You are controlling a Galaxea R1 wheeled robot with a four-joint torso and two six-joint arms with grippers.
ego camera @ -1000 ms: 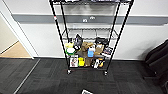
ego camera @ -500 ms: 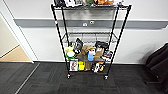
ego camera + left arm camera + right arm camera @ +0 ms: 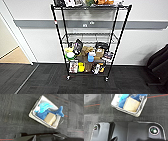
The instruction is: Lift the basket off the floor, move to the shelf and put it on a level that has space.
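Observation:
The basket point(image 3: 40, 121) stands on the dark carpet floor point(image 3: 16, 112), a small rectangular one with a white rim. Inside it lie a blue plush shark point(image 3: 43, 106) and a brown cardboard box point(image 3: 50, 118). The right wrist view shows the same basket point(image 3: 125, 110) just beyond the robot's dark plate point(image 3: 127, 131). In the head view the shelf point(image 3: 120, 37), a tall black wire rack, stands against the white wall. Its middle level point(image 3: 90, 37) is a bare wire grid.
The shelf's lower tiers point(image 3: 87, 60) are crowded with boxes, bottles and packets, and its top tier point(image 3: 87, 3) holds more items. A doorway with tan wooden flooring point(image 3: 15, 56) opens at the left. A dark bulky object point(image 3: 158, 62) stands at the right by the wall.
The shelf looks slightly larger in the head view, so the camera has come a little closer to it. Nothing on the shelf has moved.

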